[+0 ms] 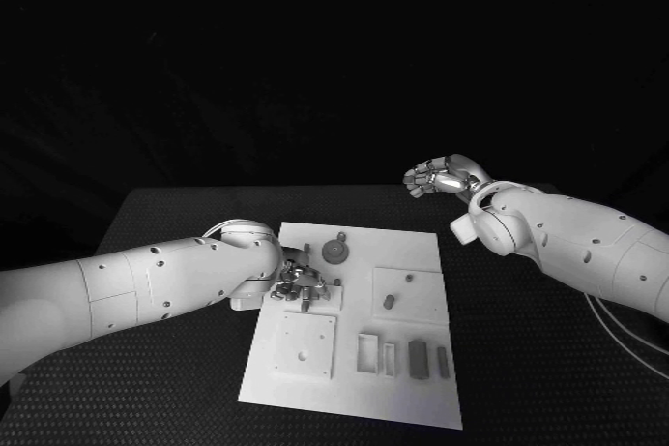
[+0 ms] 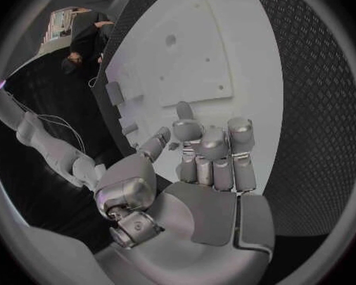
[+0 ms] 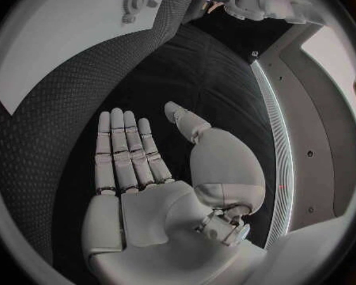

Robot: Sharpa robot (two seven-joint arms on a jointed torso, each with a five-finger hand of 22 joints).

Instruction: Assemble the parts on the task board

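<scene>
The left robot hand (image 1: 297,282) curls its fingers on a small grey part (image 2: 184,111) over the white rectangular task board (image 1: 419,369); the right robot hand (image 3: 146,171) hovers open-palmed, empty, above the black worktop (image 1: 558,369).

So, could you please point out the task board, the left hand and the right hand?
task board (image 1: 419,378): head view, bare near part of the plate.
left hand (image 1: 299,282): head view, middle of the hand.
right hand (image 3: 139,171): right wrist view, palm.

The head camera looks down on the task board (image 1: 356,315); each wrist camera sits close behind its palm, only the left one facing that board.
</scene>
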